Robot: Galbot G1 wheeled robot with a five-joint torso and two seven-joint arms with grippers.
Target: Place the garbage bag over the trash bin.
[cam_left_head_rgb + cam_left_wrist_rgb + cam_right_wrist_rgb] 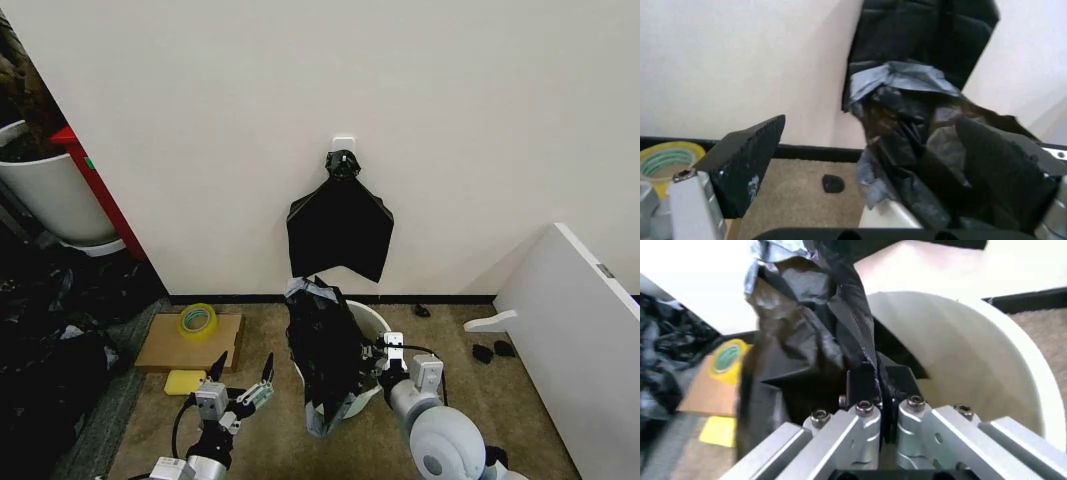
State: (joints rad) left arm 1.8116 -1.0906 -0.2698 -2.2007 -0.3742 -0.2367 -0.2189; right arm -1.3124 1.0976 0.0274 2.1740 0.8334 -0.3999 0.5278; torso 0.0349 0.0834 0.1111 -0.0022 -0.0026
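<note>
Right end effector (870, 382), nearest the camera in the right wrist view, had its two dark fingers pinched tight on a fold of the thin, glossy, wrinkled black garbage bag (322, 350), just over the rim of the small round white plastic trash bin (371, 322). Its fingertips were buried in the film and hard to make out. In the head view the same end effector (385, 352) sat at the bin's right side.

The left end effector (243, 376) hovered high over the tan carpet (260, 430) to the left of the bin, its dark ridged fingers (747, 160) spread wide apart and holding nothing.

The bag rose in a crumpled column from the bin's mouth and hung down its front, hiding most of the bin's left and front wall; whether it lined the inside could not be told.

Farther left lay a flat brown cardboard sheet (190, 343) with a yellow tape roll (197, 320) on it and a yellow sponge (186, 381) at its near edge.

On the white wall (200, 120) behind, a matte black bunch of bags (340, 228) hung from a knot, its lower edge partly hidden by the glossy bag.
</note>
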